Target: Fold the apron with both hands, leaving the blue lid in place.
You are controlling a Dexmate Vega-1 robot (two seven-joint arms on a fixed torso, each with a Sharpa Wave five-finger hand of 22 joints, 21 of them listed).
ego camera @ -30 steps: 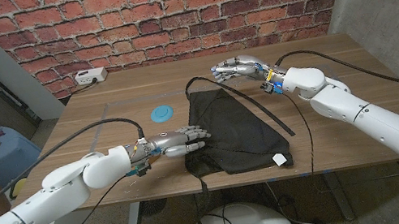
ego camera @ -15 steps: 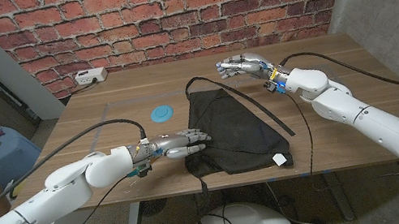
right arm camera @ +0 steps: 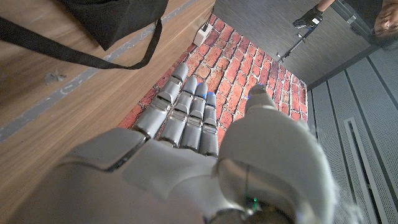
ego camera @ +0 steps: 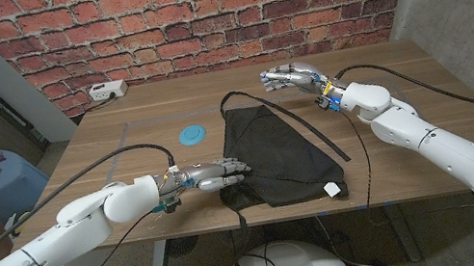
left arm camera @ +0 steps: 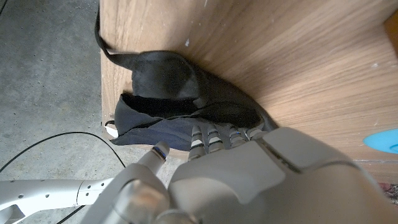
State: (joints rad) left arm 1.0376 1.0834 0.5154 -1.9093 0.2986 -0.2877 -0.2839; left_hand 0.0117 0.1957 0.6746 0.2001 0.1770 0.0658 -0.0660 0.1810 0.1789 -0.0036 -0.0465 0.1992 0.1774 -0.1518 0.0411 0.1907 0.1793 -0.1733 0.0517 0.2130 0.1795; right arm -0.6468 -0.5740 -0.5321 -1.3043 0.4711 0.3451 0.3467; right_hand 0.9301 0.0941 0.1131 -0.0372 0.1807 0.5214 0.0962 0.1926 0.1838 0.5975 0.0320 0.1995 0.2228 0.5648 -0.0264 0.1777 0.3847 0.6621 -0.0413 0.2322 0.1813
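Two hands at black apron (ego camera: 278, 157). Left hand (ego camera: 210, 175) at its near-left corner, fingertips on cloth edge; grasp unclear. Right hand (ego camera: 291, 76) beyond far edge, fingers loosely extended, empty, probably poised for neck strap (ego camera: 240, 95). Blue lid (ego camera: 191, 134) ahead of left hand, clear of cloth.

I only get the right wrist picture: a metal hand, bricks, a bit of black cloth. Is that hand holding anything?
Observer: No. In the head view the right hand hangs with fingers apart, past the apron's far edge, holding nothing.
Visitor: Where's the other hand?
Observer: The left hand has its fingers on the apron's near left edge; I cannot confirm a grip.
Visitor: Anything else lying about?
Observer: A blue lid, apart from the apron, on its left.
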